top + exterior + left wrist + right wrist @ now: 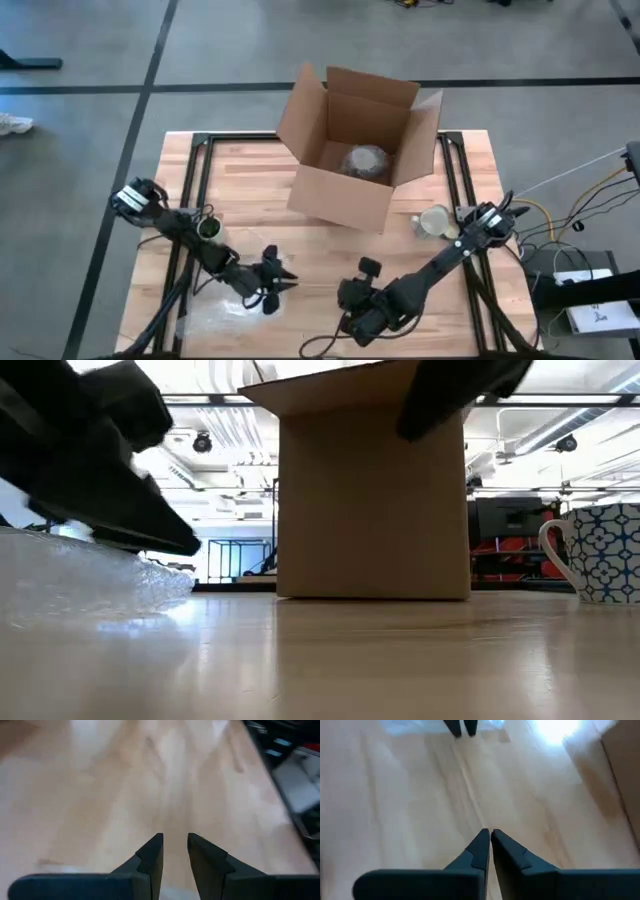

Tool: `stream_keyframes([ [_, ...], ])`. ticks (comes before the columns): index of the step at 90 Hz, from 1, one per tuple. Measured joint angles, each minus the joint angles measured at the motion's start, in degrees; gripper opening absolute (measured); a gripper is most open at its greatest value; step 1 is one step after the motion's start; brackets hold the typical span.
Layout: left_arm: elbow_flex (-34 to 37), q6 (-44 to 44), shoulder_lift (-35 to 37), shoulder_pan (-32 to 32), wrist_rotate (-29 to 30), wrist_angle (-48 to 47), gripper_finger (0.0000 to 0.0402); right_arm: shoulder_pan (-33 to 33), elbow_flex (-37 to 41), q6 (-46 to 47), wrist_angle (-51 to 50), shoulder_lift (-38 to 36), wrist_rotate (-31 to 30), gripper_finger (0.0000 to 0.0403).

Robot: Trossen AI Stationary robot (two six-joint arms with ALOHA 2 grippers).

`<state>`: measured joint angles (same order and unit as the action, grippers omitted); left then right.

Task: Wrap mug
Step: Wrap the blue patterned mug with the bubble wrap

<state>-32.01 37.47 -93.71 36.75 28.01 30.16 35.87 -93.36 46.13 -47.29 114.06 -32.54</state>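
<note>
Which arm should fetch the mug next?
Right, probably. The mug stands on the right side beside the box, alongside the right arm. The right gripper is empty; the left gripper hovers by the bubble wrap.

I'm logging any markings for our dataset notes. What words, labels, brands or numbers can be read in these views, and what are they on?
No text can be read.
Mug: a blue floral pattern only, no words.
Cardboard box: plain brown sides, no print showing.
White paper beside the table at the right edge of the high view: dark marks, too small to read.
Bubble wrap: clear, unmarked.
</note>
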Motion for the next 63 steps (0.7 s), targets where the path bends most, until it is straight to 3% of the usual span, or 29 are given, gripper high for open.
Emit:
stream_keyframes([
  [12, -3.8, 1.2, 0.0, 1.5, 4.7, -3.8, 0.0075, -0.2, 0.0, -1.0, 0.1, 0.0, -0.1, 0.005],
  [20, -10.1, -0.8, 0.0, 3.9, 8.0, -8.6, 0.0075, -0.1, 0.0, -0.8, 0.1, 0.3, 0.0, 0.0084],
  [29, -19.1, -1.4, -0.2, 7.1, 15.8, -24.2, 0.0075, 0.1, 0.0, 0.1, 0.1, 1.1, -0.1, 0.0124],
  [38, -27.4, 5.0, -1.9, 9.4, 22.3, -42.9, 0.0075, 0.3, 0.3, 1.3, 0.1, 2.1, 0.0, 0.016],
  [49, -33.8, 12.6, -5.2, 10.8, 19.2, -55.0, 0.0082, 0.3, 0.3, 2.3, 0.0, 3.0, 0.0, 0.0195],
  [63, -37.0, 12.7, -11.4, 12.3, 16.9, -55.2, 0.0111, 0.3, 0.3, 2.3, 0.0, 3.8, 0.0, 0.0229],
])
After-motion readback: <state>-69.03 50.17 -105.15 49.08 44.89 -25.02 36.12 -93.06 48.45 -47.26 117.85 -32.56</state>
